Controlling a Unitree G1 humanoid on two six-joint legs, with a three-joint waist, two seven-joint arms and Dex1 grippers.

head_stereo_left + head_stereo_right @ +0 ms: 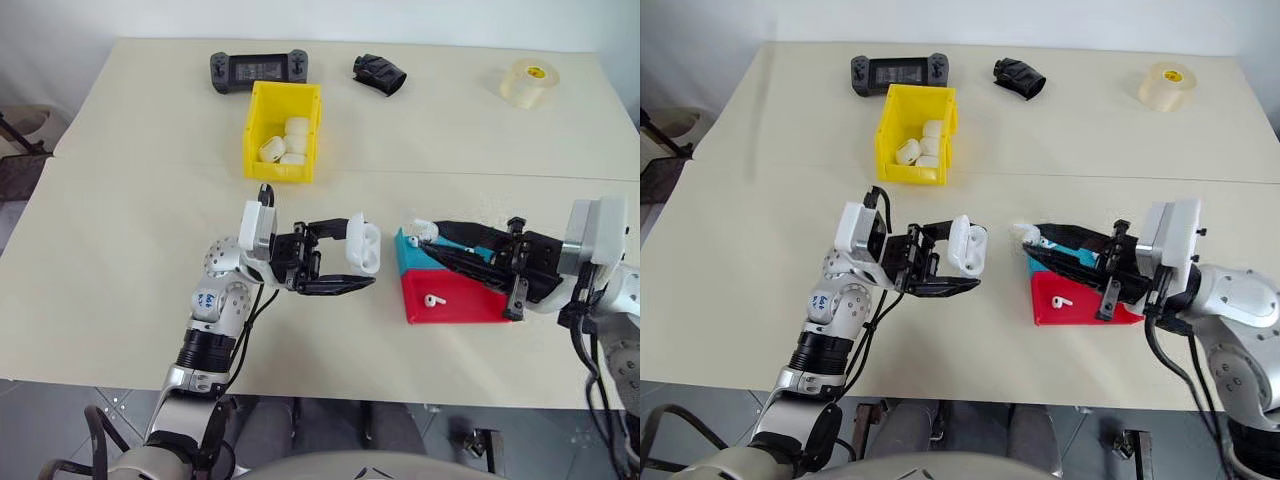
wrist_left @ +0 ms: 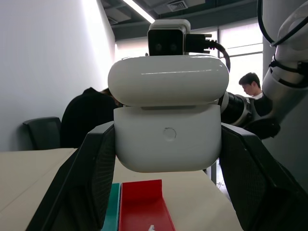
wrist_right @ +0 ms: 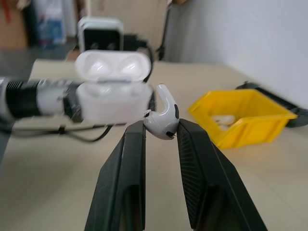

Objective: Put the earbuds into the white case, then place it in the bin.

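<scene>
Earbuds and their white case (image 1: 364,245) are mid-transfer above the table (image 1: 120,250), with the yellow bin (image 1: 255,130) well behind, already holding other cases. Left gripper (image 1: 340,262) clamps the case by its lower half, lid flipped open. Right gripper (image 3: 161,126) pinches one earbud (image 3: 162,119) at its very fingertips, hovering by the left end of the teal tray, next to the red one (image 1: 455,305), where another earbud (image 1: 433,298) lies. That shallow, glossy pinch seems the main risk: the bud could squirt out, or meet the socket tilted and jam.
</scene>
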